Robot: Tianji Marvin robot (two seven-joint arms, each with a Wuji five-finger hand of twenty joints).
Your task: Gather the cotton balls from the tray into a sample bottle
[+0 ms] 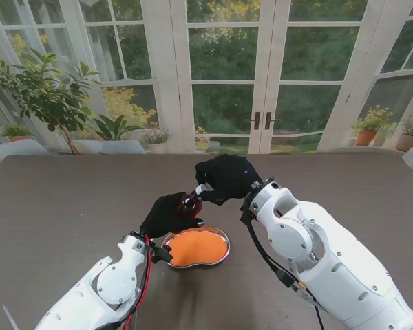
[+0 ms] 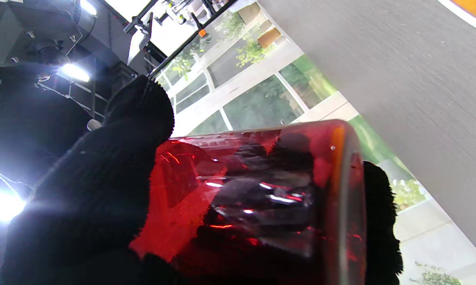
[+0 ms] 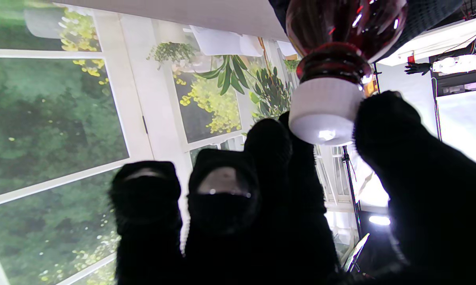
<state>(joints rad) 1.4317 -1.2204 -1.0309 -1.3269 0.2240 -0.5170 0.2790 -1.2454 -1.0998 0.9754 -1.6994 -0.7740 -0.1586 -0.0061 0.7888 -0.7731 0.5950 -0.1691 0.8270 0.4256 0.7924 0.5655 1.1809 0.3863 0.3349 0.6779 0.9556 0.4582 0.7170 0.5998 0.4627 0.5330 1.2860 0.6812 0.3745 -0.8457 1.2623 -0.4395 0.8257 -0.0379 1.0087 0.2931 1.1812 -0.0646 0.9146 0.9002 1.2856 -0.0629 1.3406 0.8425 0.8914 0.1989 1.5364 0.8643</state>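
Above the surface (image 1: 69,199), the left hand (image 1: 166,214) grips the red sample bottle (image 1: 188,204) while the right hand (image 1: 226,177) pinches its white cap (image 3: 324,114) — apparently the capping step. The orange tray (image 1: 196,247) shows no cotton balls — collection looks nearly done.

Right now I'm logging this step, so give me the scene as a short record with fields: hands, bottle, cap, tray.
left hand: shut on the bottle's body, held off the table
right hand: fingertips closed on the cap
bottle: dark red, see-through, tilted, neck toward the right hand
cap: white, on the bottle's neck
tray: kidney-shaped metal rim, orange inside, on the table near me
cotton balls: none that I can make out
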